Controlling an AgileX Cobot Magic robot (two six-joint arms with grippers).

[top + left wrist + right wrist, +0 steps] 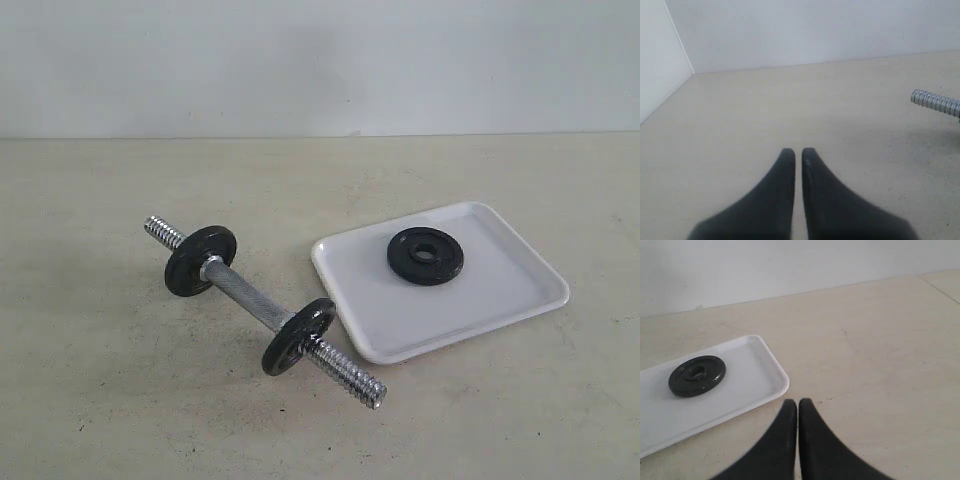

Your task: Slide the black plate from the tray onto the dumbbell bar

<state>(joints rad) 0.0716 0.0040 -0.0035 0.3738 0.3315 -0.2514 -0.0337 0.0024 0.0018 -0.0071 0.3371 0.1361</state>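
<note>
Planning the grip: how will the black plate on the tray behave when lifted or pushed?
The black plate looks like cast metal, so probably heavy for its size. Lying flat on the glossy tray, it may slide when pushed and seems unlikely to roll.

beige tabletop (100, 400), white wall (300, 60)

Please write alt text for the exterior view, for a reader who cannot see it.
A chrome dumbbell bar lies diagonally on a beige table, with a far black plate and a near black plate mounted near its ends. To its right, a white tray holds a third black plate lying flat.
</note>
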